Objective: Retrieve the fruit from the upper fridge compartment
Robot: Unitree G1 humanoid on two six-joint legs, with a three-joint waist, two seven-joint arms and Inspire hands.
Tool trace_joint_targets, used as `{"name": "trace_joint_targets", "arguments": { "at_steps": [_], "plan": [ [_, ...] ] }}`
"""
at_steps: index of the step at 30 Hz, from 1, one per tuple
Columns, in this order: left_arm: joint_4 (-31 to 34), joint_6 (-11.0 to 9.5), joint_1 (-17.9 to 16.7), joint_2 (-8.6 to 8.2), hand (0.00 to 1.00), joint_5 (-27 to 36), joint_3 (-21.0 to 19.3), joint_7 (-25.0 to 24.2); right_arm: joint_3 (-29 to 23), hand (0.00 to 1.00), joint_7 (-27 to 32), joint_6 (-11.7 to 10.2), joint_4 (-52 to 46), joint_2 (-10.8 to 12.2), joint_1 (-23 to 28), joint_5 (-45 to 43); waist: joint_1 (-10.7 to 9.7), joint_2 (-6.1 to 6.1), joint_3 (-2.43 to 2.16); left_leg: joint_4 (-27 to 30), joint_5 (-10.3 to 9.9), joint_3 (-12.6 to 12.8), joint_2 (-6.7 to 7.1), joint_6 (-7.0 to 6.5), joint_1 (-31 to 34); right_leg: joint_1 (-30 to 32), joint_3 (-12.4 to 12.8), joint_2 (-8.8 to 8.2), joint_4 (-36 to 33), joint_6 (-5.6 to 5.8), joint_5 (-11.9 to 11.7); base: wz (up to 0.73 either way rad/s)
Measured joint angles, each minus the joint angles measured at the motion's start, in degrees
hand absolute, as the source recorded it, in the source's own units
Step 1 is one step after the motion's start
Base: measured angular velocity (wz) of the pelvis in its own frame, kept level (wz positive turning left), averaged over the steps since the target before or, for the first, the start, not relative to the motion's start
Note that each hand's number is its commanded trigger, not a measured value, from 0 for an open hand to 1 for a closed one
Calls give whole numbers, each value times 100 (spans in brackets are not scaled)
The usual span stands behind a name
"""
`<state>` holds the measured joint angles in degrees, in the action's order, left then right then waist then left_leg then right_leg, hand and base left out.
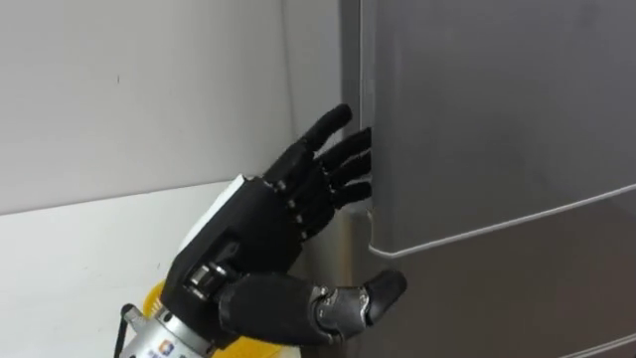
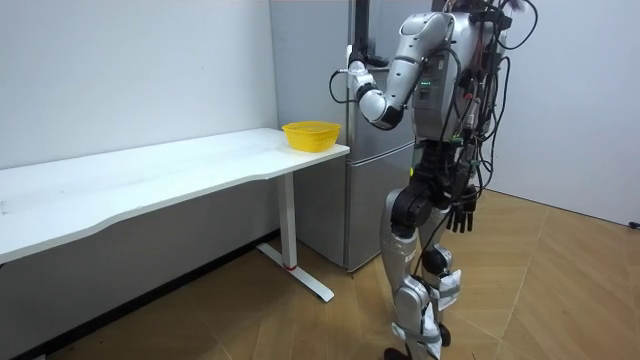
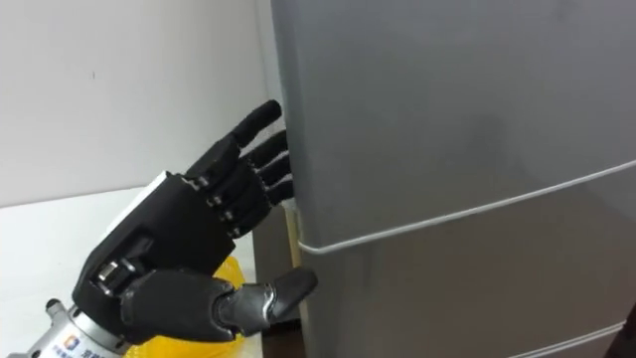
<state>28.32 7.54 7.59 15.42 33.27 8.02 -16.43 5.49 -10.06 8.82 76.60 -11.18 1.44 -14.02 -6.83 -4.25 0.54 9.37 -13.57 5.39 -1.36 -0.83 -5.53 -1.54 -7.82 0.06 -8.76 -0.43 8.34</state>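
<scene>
Left hand (image 1: 263,224): open, raised at the table-side front edge of the fridge (image 2: 365,205). Its straight fingers (image 1: 343,159) touch the side edge of the upper door (image 1: 497,109), and the thumb reaches out just below the seam under that door. Upper door: ajar. Yellow bowl (image 2: 311,134): on the white table (image 2: 150,175), at the end beside the fridge. The robot stands facing the fridge front. Right hand (image 2: 460,215): hanging at its side, fingers loose.

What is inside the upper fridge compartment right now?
Its contents are hidden: the upper door is only ajar. The left hand has straight fingers at the door's side edge.
</scene>
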Motion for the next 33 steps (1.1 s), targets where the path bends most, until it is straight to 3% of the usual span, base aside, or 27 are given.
{"name": "trace_joint_targets", "arguments": {
  "at_steps": [9,19,33],
  "plan": [
    [4,0,44,-9,0,443,186,-25,-1,0,-5,-2,-38,-3,-37,5,-94,-72,-11,0,0,-2,1,0,-24,-42,25,6,0,0,-1,-1],
    [-19,122,113,172,0,470,554,-291,-1,0,-8,-2,-24,-7,-27,3,-205,-51,20,1,0,7,8,0,-21,-23,60,11,3,0,0,0],
    [-19,241,178,221,0,440,767,-563,0,0,5,-3,-82,-58,-26,1,-242,-75,1,3,0,66,-1,0,-15,63,203,37,-9,-2,-2,-5]
  ]
}}
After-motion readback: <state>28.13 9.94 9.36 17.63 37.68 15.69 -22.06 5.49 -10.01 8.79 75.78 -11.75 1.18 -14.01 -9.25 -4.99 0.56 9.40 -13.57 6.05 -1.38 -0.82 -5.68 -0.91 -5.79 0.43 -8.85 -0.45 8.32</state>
